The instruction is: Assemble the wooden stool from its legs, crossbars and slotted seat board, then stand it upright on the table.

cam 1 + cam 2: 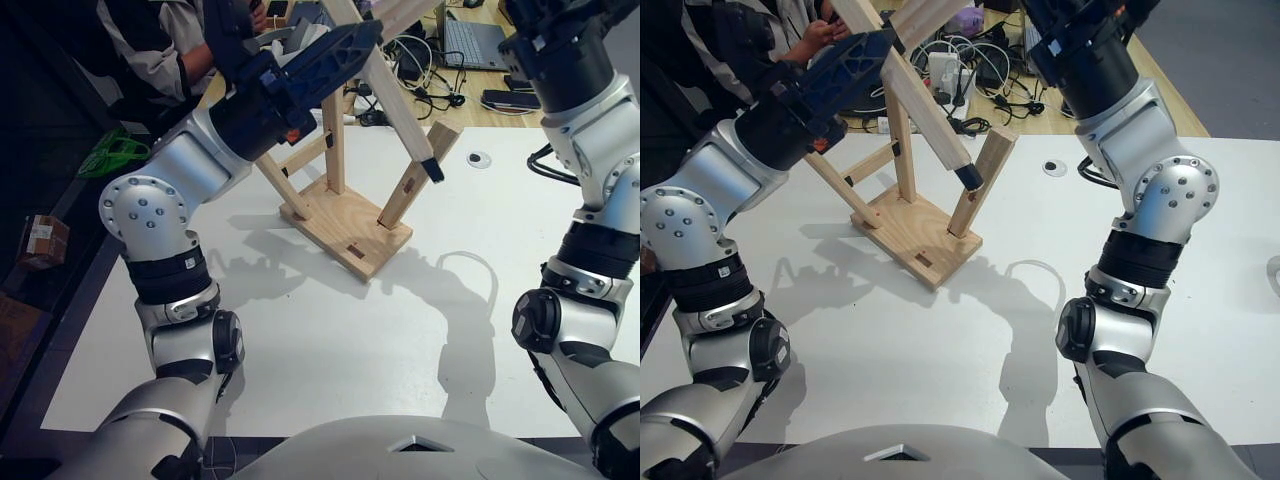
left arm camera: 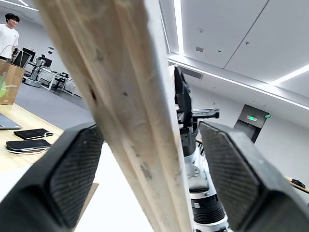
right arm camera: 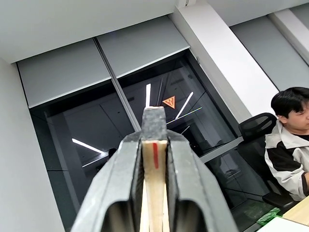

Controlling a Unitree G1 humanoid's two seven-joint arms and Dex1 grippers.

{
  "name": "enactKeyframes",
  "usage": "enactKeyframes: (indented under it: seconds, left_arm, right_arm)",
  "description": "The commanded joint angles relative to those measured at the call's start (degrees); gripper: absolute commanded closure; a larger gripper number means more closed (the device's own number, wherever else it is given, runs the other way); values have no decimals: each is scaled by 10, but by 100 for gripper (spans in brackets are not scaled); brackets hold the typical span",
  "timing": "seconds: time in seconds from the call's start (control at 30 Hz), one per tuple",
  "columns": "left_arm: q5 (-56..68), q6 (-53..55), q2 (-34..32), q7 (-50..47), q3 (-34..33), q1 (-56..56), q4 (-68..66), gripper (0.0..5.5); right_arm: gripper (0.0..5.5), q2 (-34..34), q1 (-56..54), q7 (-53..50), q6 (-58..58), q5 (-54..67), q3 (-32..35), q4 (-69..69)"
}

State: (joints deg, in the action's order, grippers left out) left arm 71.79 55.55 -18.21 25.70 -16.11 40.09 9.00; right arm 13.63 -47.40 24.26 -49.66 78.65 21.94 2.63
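Pale wood of a slanted leg (image 2: 125,111) runs close past the left wrist camera, passing between the spread pads (image 2: 72,179) of the left claw (image 2: 154,183). The jaws stand wide around it, with a clear gap on at least one side. Up and to the robot's right of that claw, the right claw (image 3: 154,140) is pinched tight on the end of a thin wooden bar (image 3: 154,118).

Below the left claw, the seat board (image 1: 338,215) lies flat on the table (image 1: 300,350), underside up. An upright leg (image 1: 335,140) and a short leg (image 1: 415,180) rise from it. The slanted leg's lower end hangs just beside the short leg's top; whether they touch I cannot tell.

The job in hand looks like seating this piece into the frame. Before any push, the left jaws should probably close squarely on the leg. The right claw should hold its bar steady so that only one end moves. Force is best sent along the wood's own line, since a sideways shove could slide the board on the smooth white top or lever out the seated legs.

Beyond the left claw, past the table's far edge, a wooden desk (image 1: 480,75) carries cables and a laptop (image 1: 470,40).
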Motion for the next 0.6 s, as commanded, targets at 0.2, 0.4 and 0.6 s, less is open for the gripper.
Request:
enactKeyframes:
  seconds: [0.2, 0.4, 0.6]
  left_arm:
    - [28, 7, -7, -3, 5, -5, 9, 201]
    - [49, 8, -8, -1, 6, -8, 13, 201]
    - [80, 6, -10, -14, -3, -3, 7, 201]
  right_arm:
    - [510, -7, 8, 25, -30, 23, -9, 36]
    - [510, -14, 10, 30, -40, 25, -8, 45]
    - [510, -11, 16, 41, -47, 26, -5, 49]
